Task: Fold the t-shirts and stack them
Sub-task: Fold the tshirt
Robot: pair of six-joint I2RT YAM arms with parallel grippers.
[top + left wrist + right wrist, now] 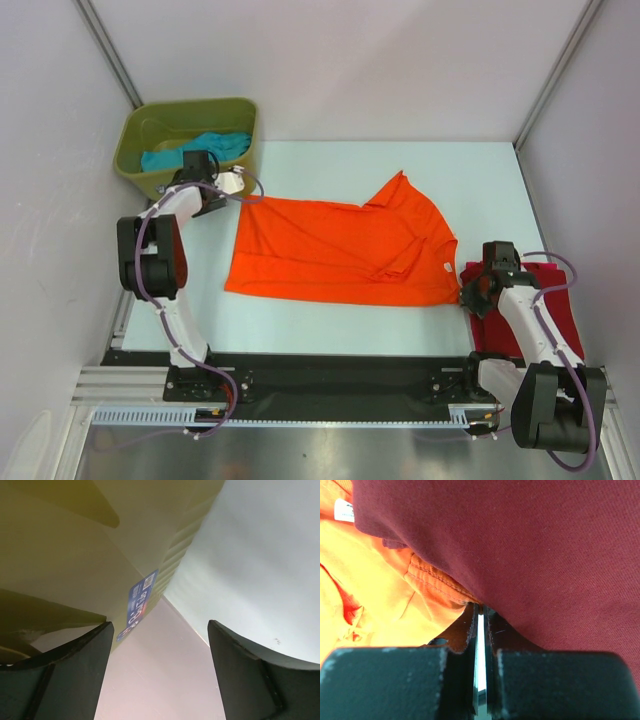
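The bright orange t-shirt [340,250] lies spread flat mid-table, its white neck label [447,265] near its right edge. The dark red t-shirt [556,300] lies folded at the right under my right arm. The teal t-shirt [196,150] sits in the olive-green bin [135,130]. My left gripper [232,185] is open and empty beside the orange shirt's far left corner, next to the bin. My right gripper [472,288] is at the orange shirt's near right corner. In the right wrist view its jaws [480,607] are closed to a thin slit on the orange hem [432,582], with dark red cloth [545,555] beside them.
The left wrist view shows the bin's side [75,545] with a blue sticker [140,602] close ahead, then the wall [160,680]. Walls enclose the table on the left, back and right. A black rail [330,385] runs along the near edge.
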